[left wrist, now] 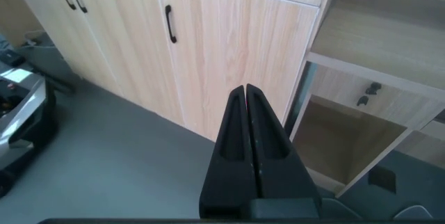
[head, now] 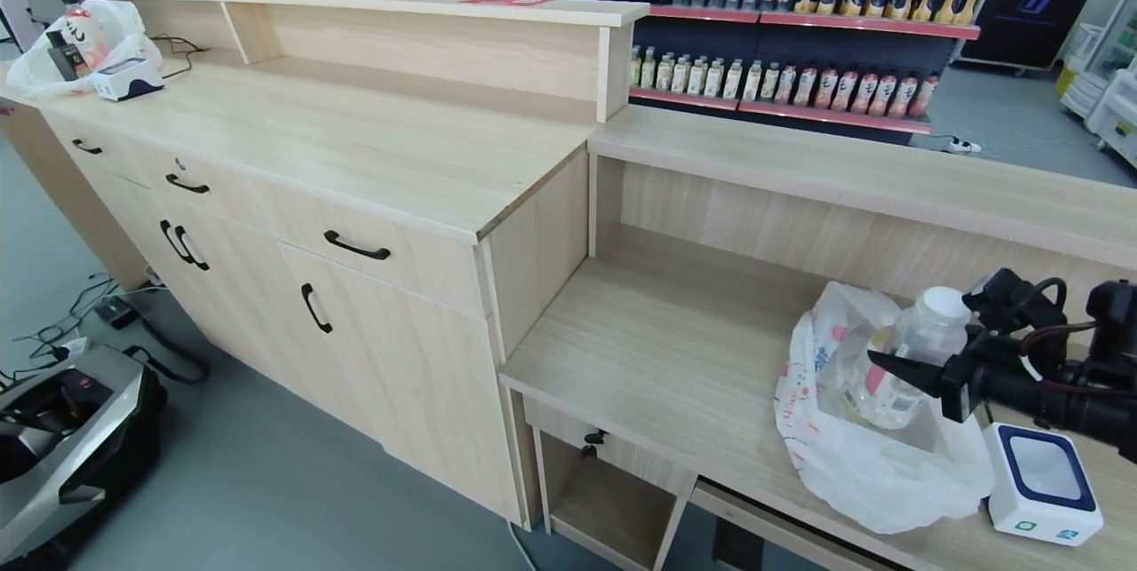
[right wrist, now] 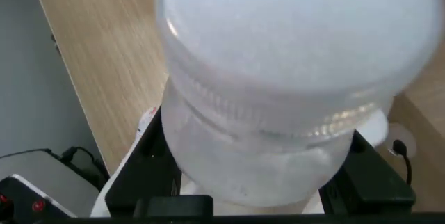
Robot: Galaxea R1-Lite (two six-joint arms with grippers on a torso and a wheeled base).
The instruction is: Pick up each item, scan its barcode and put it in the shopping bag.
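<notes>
In the head view, my right gripper (head: 893, 356) was at the right end of the lower counter (head: 675, 349), its jaws pinching a clear bottle (head: 919, 331) with a white cap. The bottle was tilted, with its lower part inside the open mouth of the white shopping bag (head: 853, 456), which lay crumpled on the counter. Just right of the bag, near the counter's near edge, stood a white scanner (head: 1044, 482) with a dark blue rim. Far to the left, on the higher counter (head: 355, 145), lay a second plastic bag (head: 80, 43) with another scanner (head: 129, 78) beside it. Shelves of bottled drinks (head: 782, 83) ran along the far wall. In the left wrist view, my left gripper (left wrist: 245, 93) hung low before the pale wooden cabinet doors (left wrist: 229, 50), above the grey floor (left wrist: 118, 147), its two black fingers (left wrist: 233, 133) pressed flat together with nothing between them. In the right wrist view, the bottle (right wrist: 278, 78) stood close before the camera, clamped by my right gripper (right wrist: 250, 182), with a black finger (right wrist: 139, 179) on each side of it and the wooden counter (right wrist: 90, 43) beneath.
</notes>
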